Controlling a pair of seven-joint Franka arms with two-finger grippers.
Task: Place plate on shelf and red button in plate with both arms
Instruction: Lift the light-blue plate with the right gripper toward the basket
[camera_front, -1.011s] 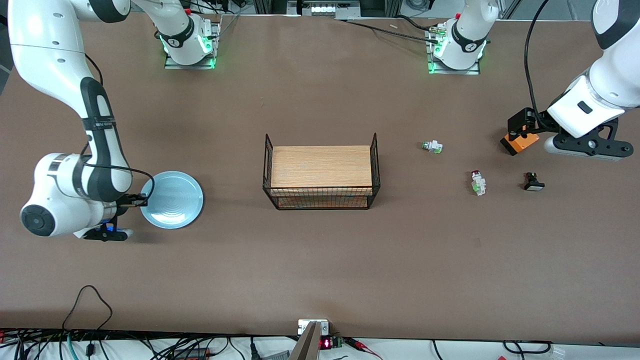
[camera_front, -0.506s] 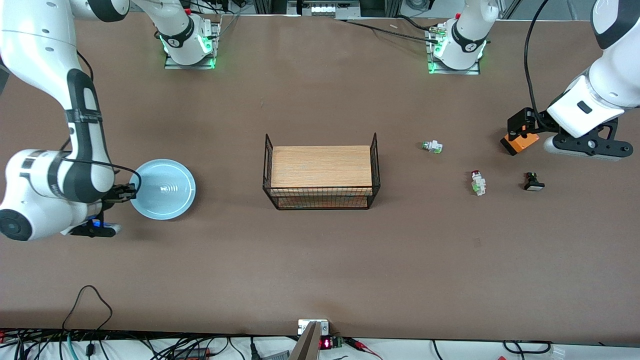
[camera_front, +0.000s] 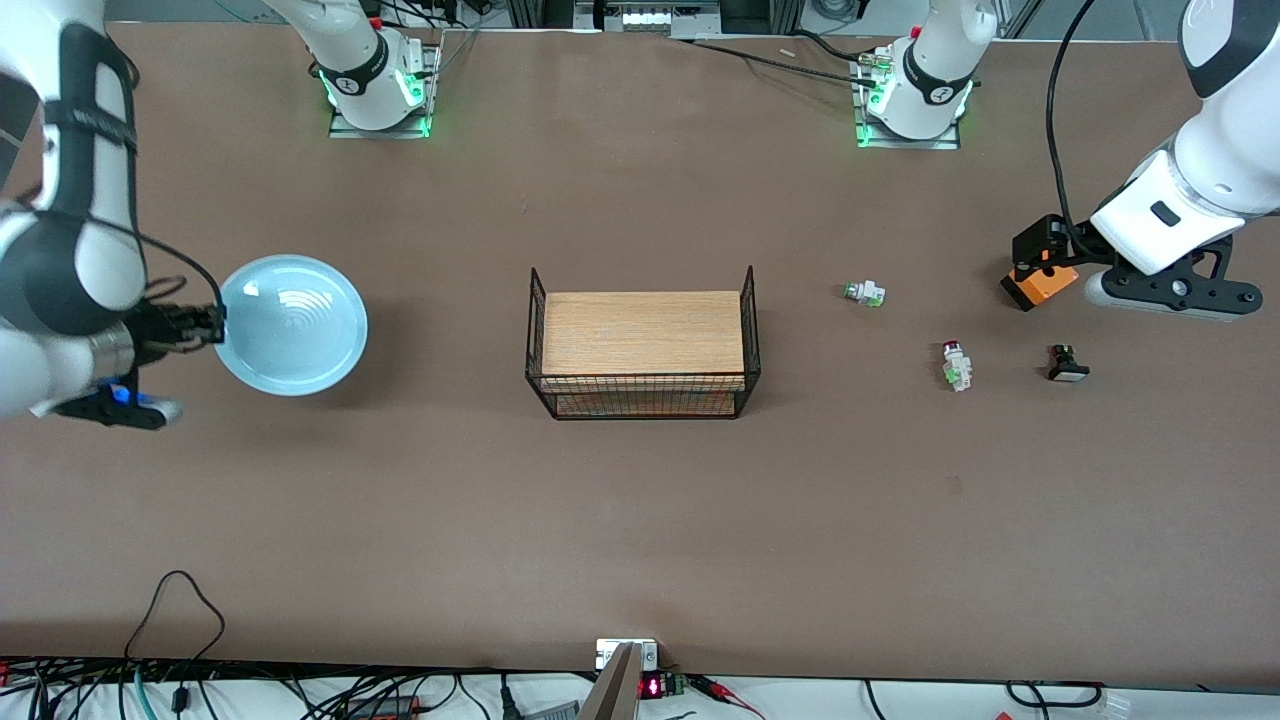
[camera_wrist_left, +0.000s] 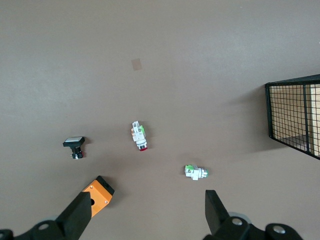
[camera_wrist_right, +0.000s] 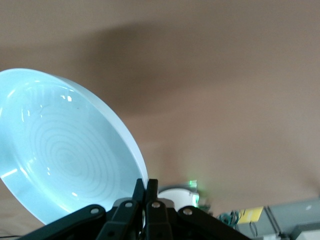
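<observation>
The right gripper (camera_front: 205, 323) pinches the pale-blue plate (camera_front: 292, 324) by its rim at nine o'clock, lifted over bare table toward the right arm's end. The left gripper (camera_wrist_left: 145, 217) hangs spread wide above the orange box (camera_front: 1040, 284); the red button (camera_front: 957, 364) lies at that box's seven o'clock, between green-capped switch (camera_front: 864, 293) and black switch (camera_front: 1067, 363), open tabletop around it

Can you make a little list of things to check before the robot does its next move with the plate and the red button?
1. Right hand shut on the rim of the round pale-blue plate: ok.
2. Plate lifted off the brown table, tilted: ok.
3. Plate set down at its place: not ok, it is in the air.
4. Left hand open, over the small orange box: ok.
5. Tiny white switch with the dark-red cap lying free on the table, nothing touching it: ok.
6. Wire basket with the wooden board clear of both hands: ok.
</observation>
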